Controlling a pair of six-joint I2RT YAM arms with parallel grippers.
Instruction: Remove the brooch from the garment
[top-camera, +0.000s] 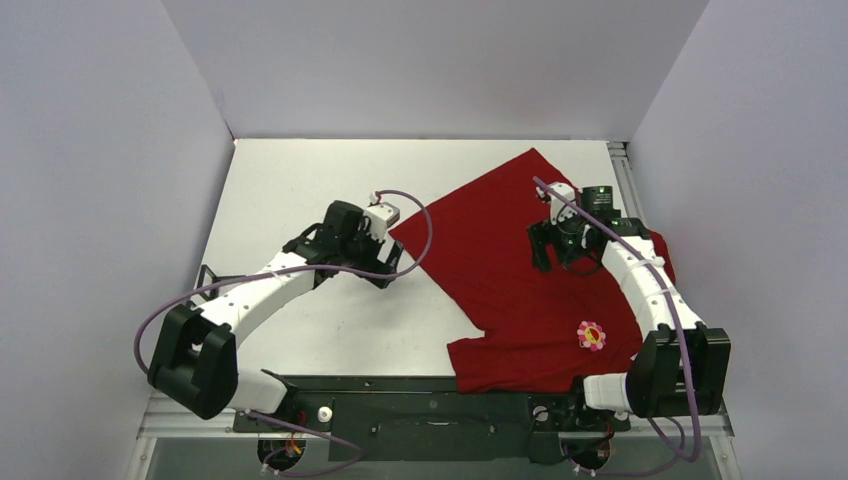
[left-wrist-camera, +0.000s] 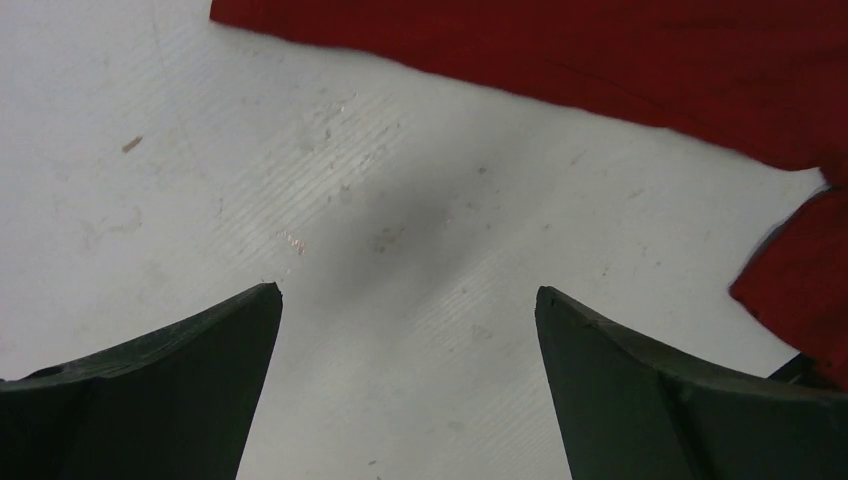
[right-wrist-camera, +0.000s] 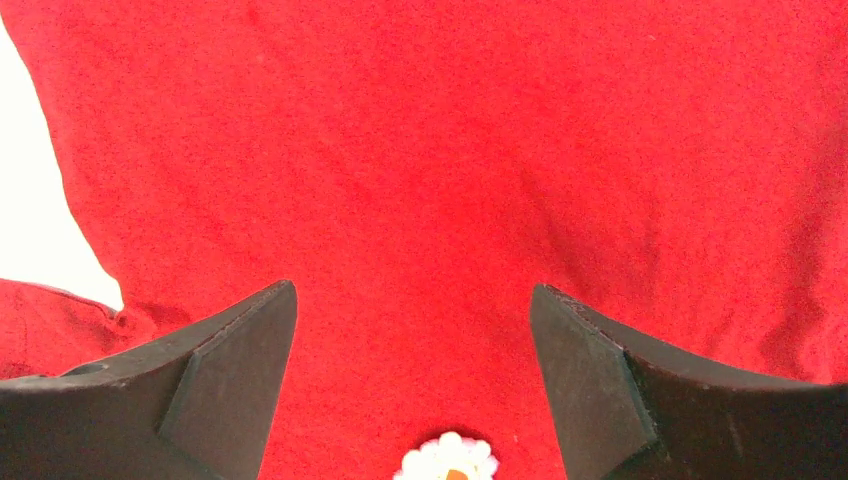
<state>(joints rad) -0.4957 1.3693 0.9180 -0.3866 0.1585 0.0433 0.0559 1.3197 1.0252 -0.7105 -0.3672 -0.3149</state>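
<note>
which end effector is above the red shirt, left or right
The right end effector: it hangs open over the dark-red T-shirt. The left end effector is over the white table, beside the shirt's edge.

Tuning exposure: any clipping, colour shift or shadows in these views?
Right wrist: table patch at left clips to white, garment oversaturated bright red, brooch petals washed near-white, cropped by the bottom edge. Left wrist: soft grey shadow on the table, scuffs sharp. Top external: even light, garment reads dark red, brooch pink and yellow.
</note>
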